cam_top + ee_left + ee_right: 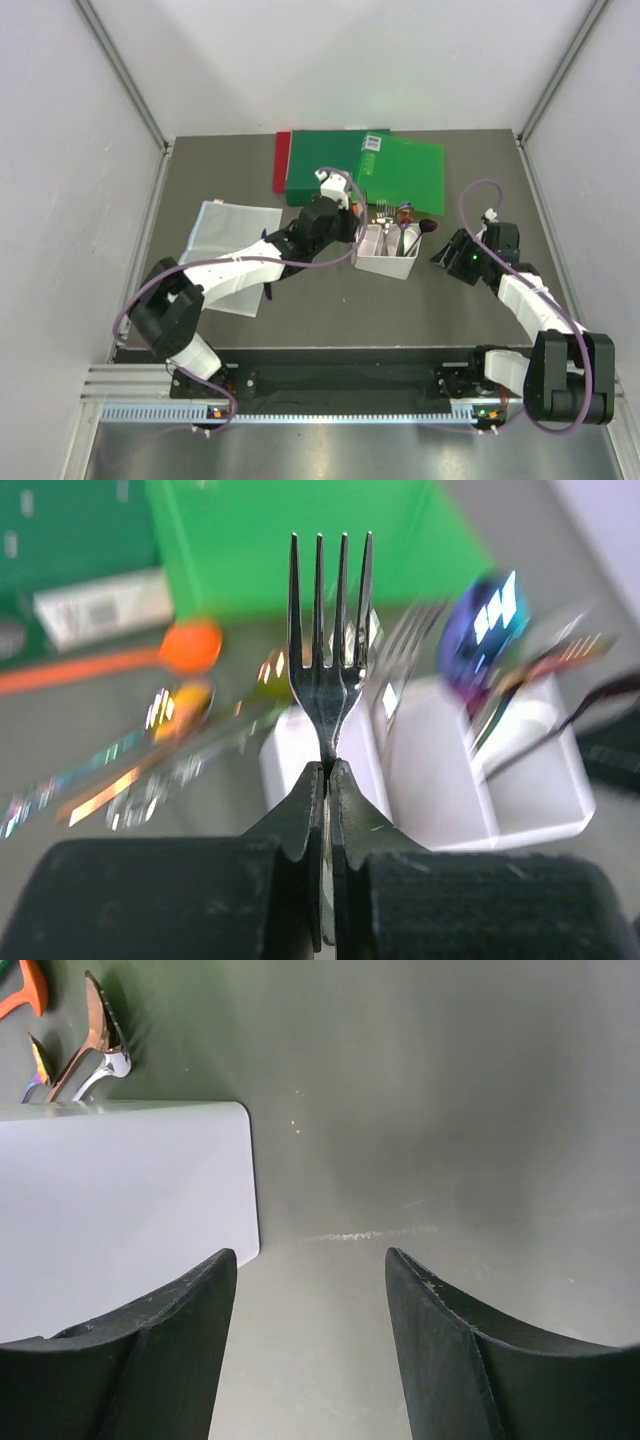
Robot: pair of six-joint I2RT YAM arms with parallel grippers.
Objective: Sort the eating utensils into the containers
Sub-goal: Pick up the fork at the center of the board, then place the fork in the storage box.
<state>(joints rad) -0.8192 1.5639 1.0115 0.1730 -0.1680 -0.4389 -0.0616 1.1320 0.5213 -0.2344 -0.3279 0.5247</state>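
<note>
My left gripper [329, 768] is shut on a silver fork [330, 650], tines pointing away, held just left of and above the white divided bin [450, 780]. In the top view that gripper [352, 212] hangs at the bin's [385, 265] left end. Several utensils stand in the bin, among them a purple spoon [480, 630]. An orange spoon [185, 647] and rainbow-metallic pieces [150, 750] lie on the table left of the bin. My right gripper [310, 1260] stands open and empty, low beside the bin's outer wall [120, 1220]; the top view shows the right gripper [447, 252] right of the bin.
Green folders [370, 165] over a red one [281, 160] lie behind the bin. A clear plastic sheet [232, 228] lies at the left. Utensil heads [85, 1045] stick up past the bin's far edge.
</note>
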